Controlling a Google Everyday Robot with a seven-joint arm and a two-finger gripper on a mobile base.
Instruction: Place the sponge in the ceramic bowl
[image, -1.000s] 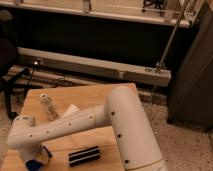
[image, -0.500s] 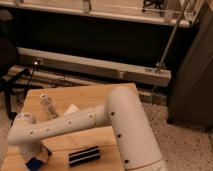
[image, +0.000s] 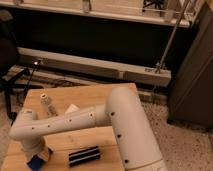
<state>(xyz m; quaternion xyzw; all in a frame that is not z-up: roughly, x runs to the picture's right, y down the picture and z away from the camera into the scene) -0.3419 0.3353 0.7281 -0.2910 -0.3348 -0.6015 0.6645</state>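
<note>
The bright-blue sponge (image: 35, 163) shows at the front left corner of the wooden table (image: 95, 95), partly covered by my gripper (image: 41, 154). The gripper hangs from the white arm (image: 75, 122), which reaches from the lower right across the table to the left and bends down at the wrist. It sits right on top of the sponge. The ceramic bowl is out of view, possibly hidden behind the arm.
A black block with white stripes (image: 84, 156) lies near the front edge, right of the gripper. A small pale bottle (image: 47, 104) stands at the table's left middle, with a white object (image: 71, 108) beside it. A dark chair (image: 9, 60) stands to the left.
The wrist and gripper have shifted slightly at about the same height, and the blue sponge shows about where it was.
</note>
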